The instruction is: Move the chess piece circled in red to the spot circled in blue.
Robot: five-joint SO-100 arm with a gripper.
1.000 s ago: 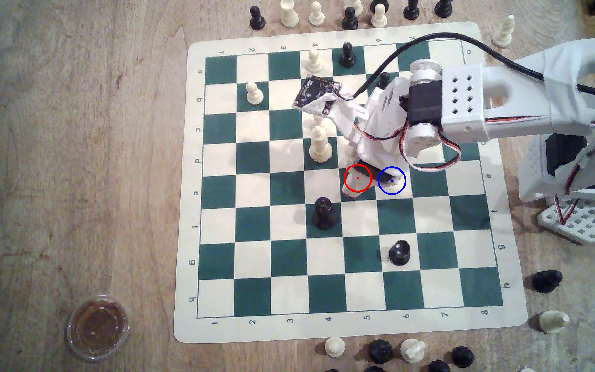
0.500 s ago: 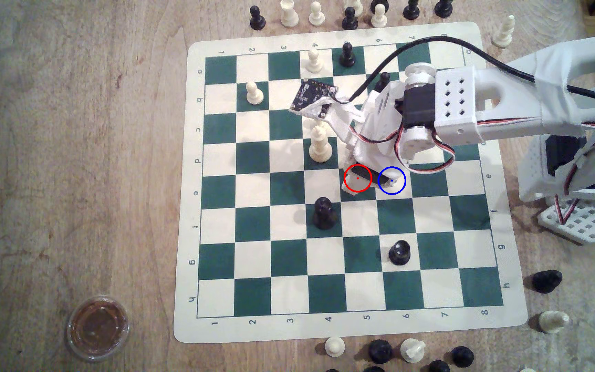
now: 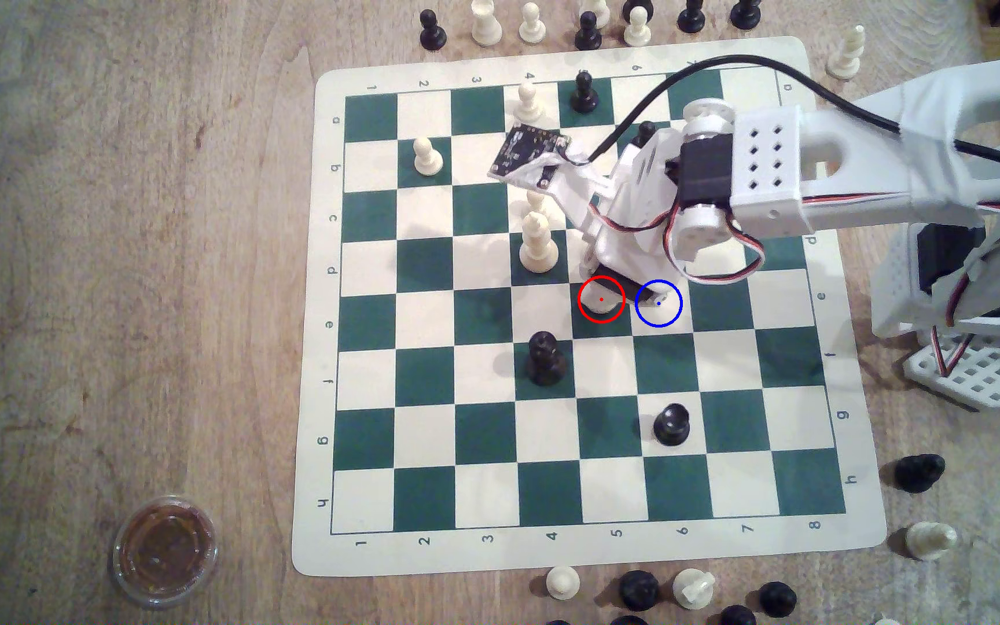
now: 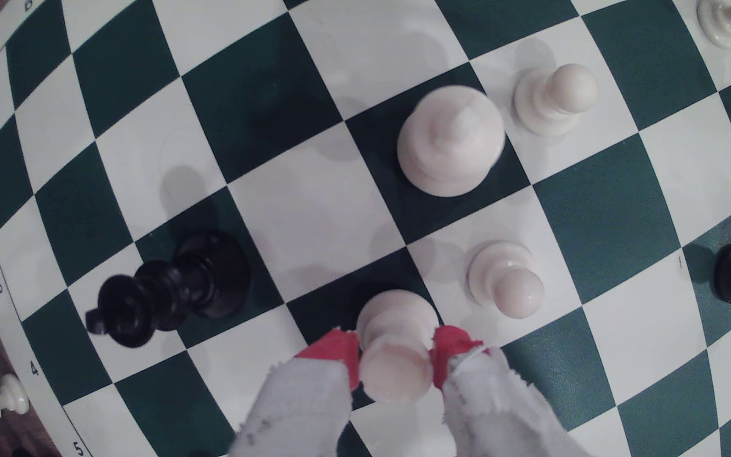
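A: Two red-taped fingertips point(image 4: 447, 351) pinch the top of the cream rook point(image 4: 394, 347), one on each side. Hand point(image 4: 396, 362) is closed on it, narrow gap, rook between.

B: Where's the rook sitting?

A: On the dark green square under the red ring, exterior view point(image 3: 601, 303). Can't tell if the base is touching the board or just off it. Target square point(image 3: 669, 312) with the blue ring is the cream one next door, toward the exterior view's right, partly under the hand.

B: Risks?

A: My read: grip is high on the flared top, so the rook could pivot or slip out if the lift is quick. Cream pawn point(image 4: 506, 279) stands just beside the rook on the neighbouring square; a low sideways carry could clip it. The tall cream king point(image 4: 451, 140) is one square further off, less of a worry.

B: And the drop?

A: Short hop. Opening before the base sits flat would probably tip it. Black king point(image 4: 170, 290) is close by, but the carry leads away from it, no issue.
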